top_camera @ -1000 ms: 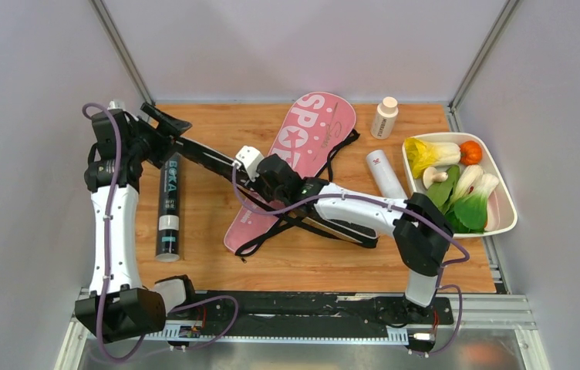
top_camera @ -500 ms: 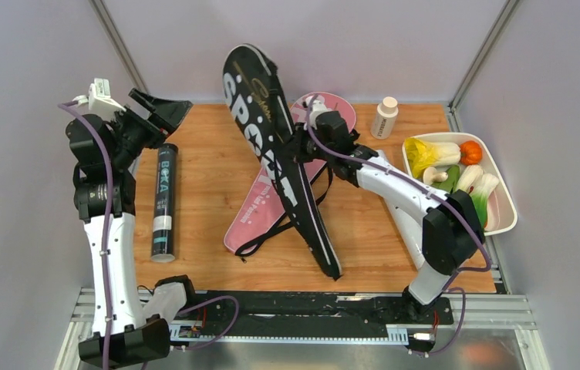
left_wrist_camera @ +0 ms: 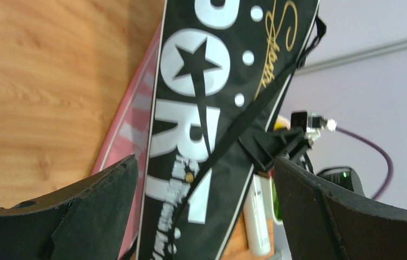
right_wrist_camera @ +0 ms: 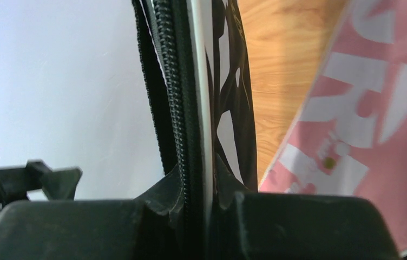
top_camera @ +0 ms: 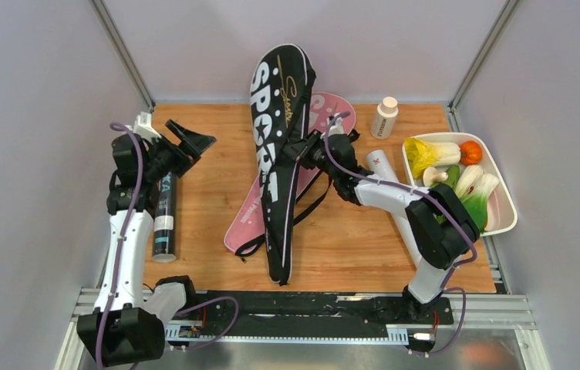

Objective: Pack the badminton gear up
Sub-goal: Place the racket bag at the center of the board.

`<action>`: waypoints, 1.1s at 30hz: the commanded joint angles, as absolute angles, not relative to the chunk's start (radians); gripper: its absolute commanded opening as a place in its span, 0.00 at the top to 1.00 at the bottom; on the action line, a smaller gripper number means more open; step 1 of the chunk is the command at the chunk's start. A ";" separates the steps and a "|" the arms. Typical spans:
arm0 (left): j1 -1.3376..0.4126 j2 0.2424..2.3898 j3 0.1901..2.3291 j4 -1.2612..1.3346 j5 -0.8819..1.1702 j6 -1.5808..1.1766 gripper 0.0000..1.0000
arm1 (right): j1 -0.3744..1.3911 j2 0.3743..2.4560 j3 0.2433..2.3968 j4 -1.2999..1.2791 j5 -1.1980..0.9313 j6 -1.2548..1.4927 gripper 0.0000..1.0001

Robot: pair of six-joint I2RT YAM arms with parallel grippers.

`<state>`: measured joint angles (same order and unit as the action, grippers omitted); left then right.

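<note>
Zipper edge of the black SPORT bag (top_camera: 275,123) is pinched tight in the right gripper (top_camera: 308,150), at the bag's right side. The bag stands tilted, its wide end up, over the pink SPORT bag (top_camera: 250,212). The right arm is raised toward it. The left gripper (top_camera: 194,139), well left of the black bag, hangs with its jaws spread wide.

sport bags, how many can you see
2: the black bag, gripped on its zipper edge by the right hand, and the pink bag, flat on the table, partly behind it.
</note>
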<state>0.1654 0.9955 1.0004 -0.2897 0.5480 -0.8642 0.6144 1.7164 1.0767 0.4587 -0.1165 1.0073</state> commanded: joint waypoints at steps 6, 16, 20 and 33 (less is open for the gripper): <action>0.007 1.034 0.896 -0.282 0.504 -0.724 0.00 | 0.575 1.770 0.940 0.734 0.081 1.180 0.56; 0.004 0.994 0.881 -0.297 0.561 -0.511 0.01 | 0.572 1.522 1.052 0.120 0.232 0.794 0.00; 0.004 0.978 0.894 -0.292 0.623 -0.472 0.01 | 0.573 1.451 1.113 -0.139 0.179 0.659 0.00; -0.067 0.852 0.930 -0.289 0.685 -0.474 0.01 | 0.611 1.040 1.121 -0.466 0.149 0.534 0.00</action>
